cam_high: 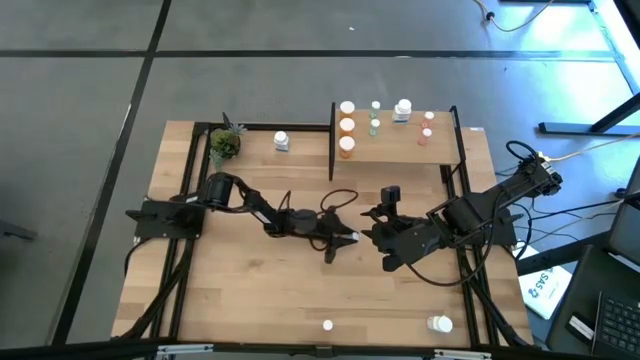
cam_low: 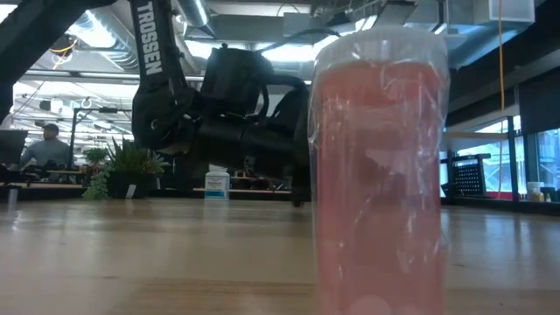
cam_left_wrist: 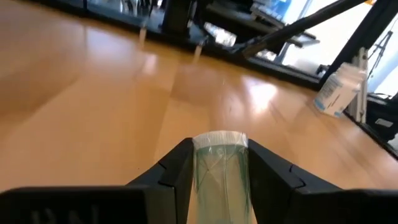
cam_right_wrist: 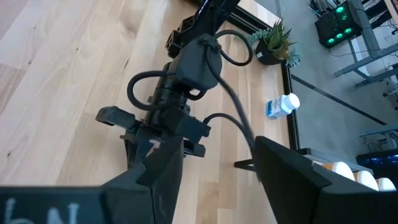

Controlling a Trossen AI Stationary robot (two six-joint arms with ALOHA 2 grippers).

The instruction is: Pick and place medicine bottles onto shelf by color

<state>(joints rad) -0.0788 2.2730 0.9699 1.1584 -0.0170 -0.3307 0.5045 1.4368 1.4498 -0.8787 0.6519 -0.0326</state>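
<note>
Pinching a green-tinted medicine bottle [cam_left_wrist: 221, 174] between its two fingers, the left gripper [cam_high: 343, 238] is seen low over the middle of the bench [cam_high: 250, 290]. The right gripper [cam_high: 374, 225] is held just beside it with its fingers spread and nothing between them. On the shelf [cam_high: 400, 150] at the far side, orange bottles [cam_high: 346, 125], green bottles [cam_high: 374, 117], a white bottle [cam_high: 402, 110] and pinkish bottles [cam_high: 426, 127] are stood in rows. Another white bottle [cam_high: 281, 141] is stood near the potted plant [cam_high: 225, 143], and a pinkish-red bottle [cam_low: 379, 171] is seen at the near edge.
</note>
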